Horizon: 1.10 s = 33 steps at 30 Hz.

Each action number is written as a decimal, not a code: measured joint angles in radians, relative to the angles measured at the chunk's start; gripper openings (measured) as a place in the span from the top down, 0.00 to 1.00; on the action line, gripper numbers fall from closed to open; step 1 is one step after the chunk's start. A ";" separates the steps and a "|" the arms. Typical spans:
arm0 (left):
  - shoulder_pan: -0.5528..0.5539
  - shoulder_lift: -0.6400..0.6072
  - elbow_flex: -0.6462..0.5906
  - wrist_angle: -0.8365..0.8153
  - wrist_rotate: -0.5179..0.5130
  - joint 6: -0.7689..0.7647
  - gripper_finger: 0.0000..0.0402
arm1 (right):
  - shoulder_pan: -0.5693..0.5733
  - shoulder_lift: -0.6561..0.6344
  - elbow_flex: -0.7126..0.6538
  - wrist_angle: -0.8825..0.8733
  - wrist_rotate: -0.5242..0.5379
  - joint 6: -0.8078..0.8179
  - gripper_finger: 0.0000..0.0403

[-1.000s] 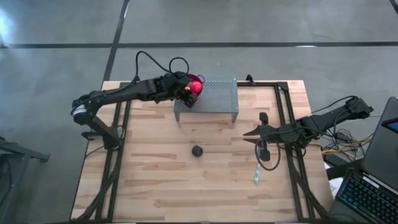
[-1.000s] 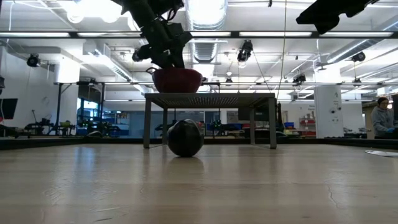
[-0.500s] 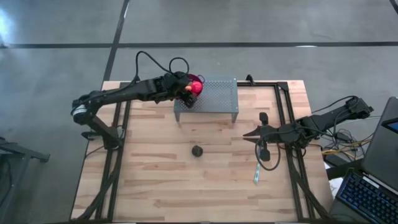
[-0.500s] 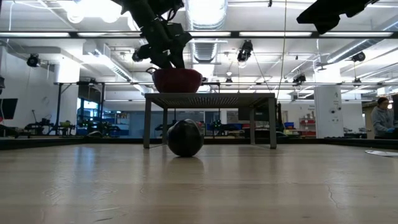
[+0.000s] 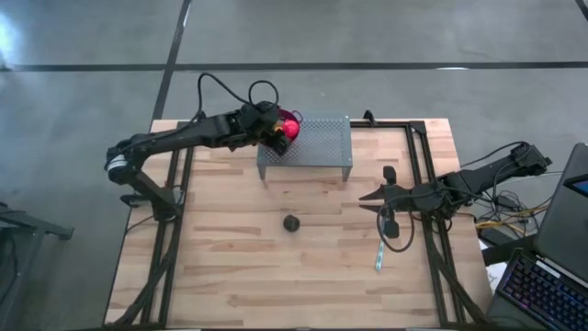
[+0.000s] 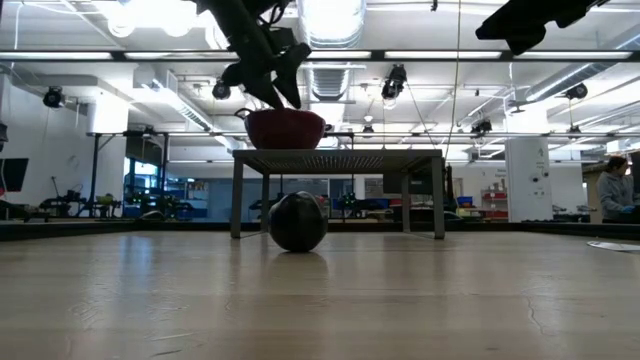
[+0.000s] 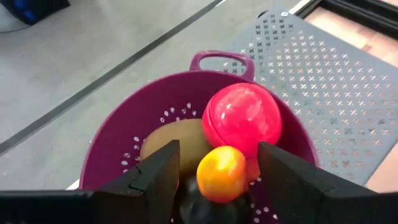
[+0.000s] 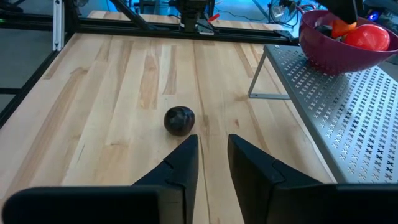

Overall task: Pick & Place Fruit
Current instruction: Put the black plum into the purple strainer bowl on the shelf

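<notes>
A purple colander (image 7: 155, 93) stands on a grey perforated rack (image 5: 317, 147) at the table's far side. In it lie a red ball (image 7: 242, 118), an olive-green oval (image 7: 161, 140), an orange fruit (image 7: 221, 174) and something dark beneath. My left gripper (image 7: 217, 149) hangs open just over the bowl (image 6: 285, 128); its fingers flank the orange fruit, apart from it. A dark ball (image 5: 291, 223) rests on the bare wood in front of the rack. My right gripper (image 5: 363, 196) waits at the table's right, pointing toward that ball (image 8: 179, 120), its fingers a little apart with nothing between them.
A slim teal stick (image 5: 378, 257) lies on the wood near the right gripper. Black frame rails (image 5: 418, 165) run along the table's left and right sides. Open wood stretches between the rack and the near edge. A laptop (image 5: 560, 230) sits beyond the right edge.
In the low view my left gripper's fingers have lifted a little from the colander's rim. The fruit in the bowl and the dark ball on the table lie where they were.
</notes>
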 joint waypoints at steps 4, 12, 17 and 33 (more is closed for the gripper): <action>-0.002 -0.002 0.029 -0.009 0.004 -0.005 0.45 | 0.000 0.000 0.000 0.000 0.000 -0.001 0.76; -0.022 -0.003 0.126 -0.107 0.054 -0.014 0.45 | 0.000 0.000 0.000 0.000 0.000 -0.002 0.71; -0.055 -0.004 0.175 -0.142 0.055 -0.022 0.45 | 0.000 0.000 0.000 0.000 0.000 -0.002 0.69; -0.235 -0.004 0.187 -0.174 0.112 0.025 0.30 | 0.000 0.000 0.000 0.000 0.000 -0.002 0.59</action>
